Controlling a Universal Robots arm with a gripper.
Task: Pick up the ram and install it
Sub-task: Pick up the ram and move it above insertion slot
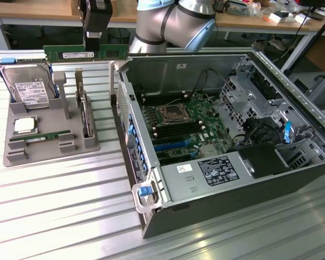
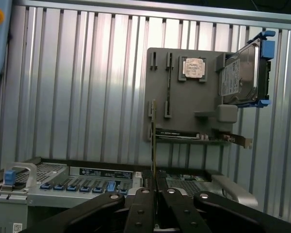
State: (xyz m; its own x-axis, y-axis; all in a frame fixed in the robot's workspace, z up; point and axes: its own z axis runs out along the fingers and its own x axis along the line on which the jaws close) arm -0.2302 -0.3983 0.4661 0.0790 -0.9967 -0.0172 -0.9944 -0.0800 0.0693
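Observation:
The ram point(image 1: 86, 53) is a long green strip with a whitish label, held level in the air above the back of the grey parts tray point(image 1: 21, 154). My gripper point(image 1: 92, 39) is shut on its top edge from above. In the wrist view the ram point(image 2: 153, 145) shows edge-on as a thin line rising from between my closed fingers point(image 2: 141, 204), with the gripper point(image 2: 155, 193) clamped on it. The open computer case point(image 1: 222, 135) lies to the exterior view's right of the held ram, its motherboard slots point(image 1: 151, 103) exposed.
The tray holds a hard drive point(image 1: 27, 86), a square silver processor chip point(image 1: 24, 125), a card with a metal bracket point(image 1: 85, 114) and another green strip point(image 1: 40, 137). The case's near wall point(image 1: 124, 108) stands between tray and motherboard. Ribbed metal table point(image 1: 59, 206) all around.

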